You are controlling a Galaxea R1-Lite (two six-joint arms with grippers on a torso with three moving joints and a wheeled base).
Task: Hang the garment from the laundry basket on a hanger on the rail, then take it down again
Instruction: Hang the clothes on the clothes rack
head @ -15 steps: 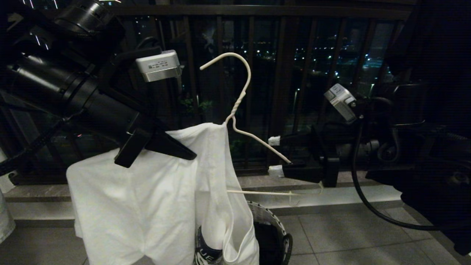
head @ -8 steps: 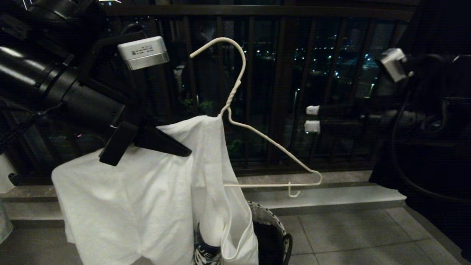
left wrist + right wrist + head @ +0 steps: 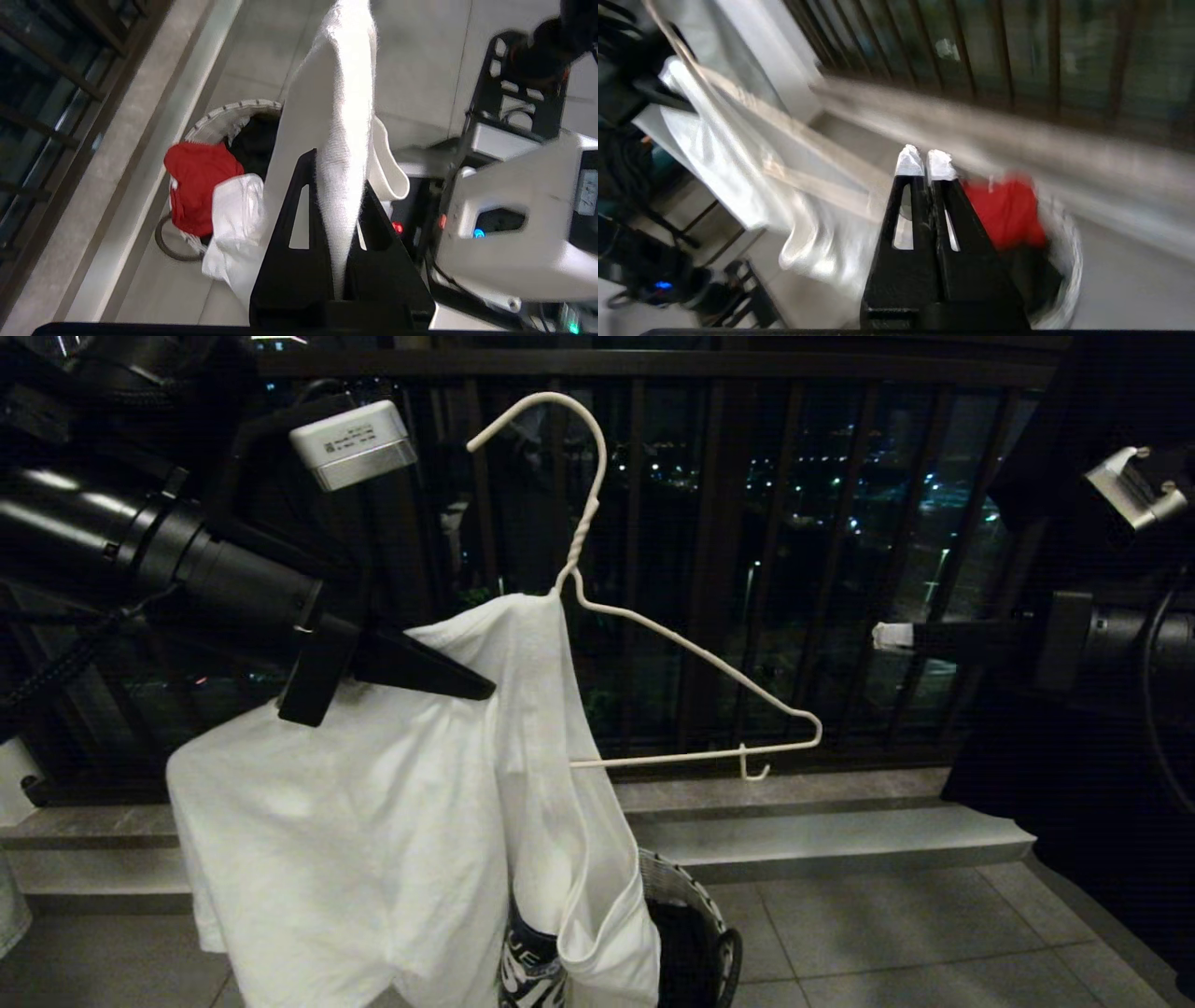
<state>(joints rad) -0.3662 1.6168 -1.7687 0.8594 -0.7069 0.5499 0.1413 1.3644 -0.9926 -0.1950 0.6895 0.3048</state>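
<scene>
Left gripper [image 3: 485, 689]: clamped on the white T-shirt [image 3: 373, 840], holding it up above the floor.
Hanger [image 3: 653, 644]: one shoulder inside the shirt, the other bare.
Right gripper [image 3: 878, 636]: fingers pressed together, empty, apart from the hanger.
Laundry basket [image 3: 695, 905]: on the floor, below the shirt's hem.

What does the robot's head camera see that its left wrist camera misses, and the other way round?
Only the head view shows the hanger, bare on one side, and the right gripper, shut and empty. Only the left wrist view shows a red cloth in the laundry basket. Both show the left gripper shut on the white garment.
</scene>
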